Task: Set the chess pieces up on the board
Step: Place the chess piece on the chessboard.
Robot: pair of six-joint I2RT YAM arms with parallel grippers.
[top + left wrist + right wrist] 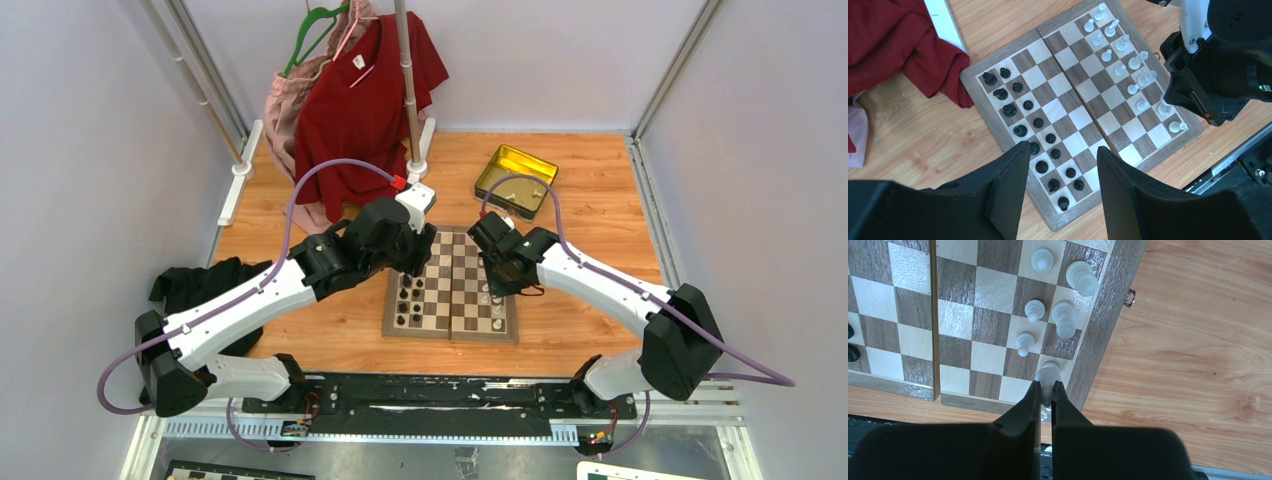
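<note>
**Board** (452, 300): wooden chessboard, opened flat on the desk (600, 240) between the two arms. Its fold seam runs from near edge to far edge.

**On the board:** the white chess pieces (1128, 65) stand in two rows along the board's right side. The black pieces (1020, 112) stand in two rows along its left side.

**Right claw** (1046, 387): clenched on one white piece (1049, 371), held upright at the board's near-right corner and pinched from both sides. Whether its base touches the square cannot be told. Five more white pieces stand on the squares just beyond it. A small brass clasp (1130, 297) shows on the board's right edge.

**Left claw** (1062, 150): released and holding nothing, fingers apart, above the near end of the board's black rows.

**Gold tin** (528, 157): lidless, on the desk beyond the board's far-right corner and apart from it. Its contents are too small to make out.

**Surroundings:**
- A red shirt (365, 100) hangs on a rack pole (405, 70) beyond the board's far-left corner. Its hem lies just beside that corner, and contact cannot be told.
- A pink garment (285, 110) hangs on a green hanger (318, 25) beside the shirt, farther left of the board.
- A black cloth (205, 280) lies well left of the board, under the left arm.

**In the way:** from above, the left arm's wrist covers the board's far-left squares. The right claw's housing overhangs the near end of the board's white rows.
</note>
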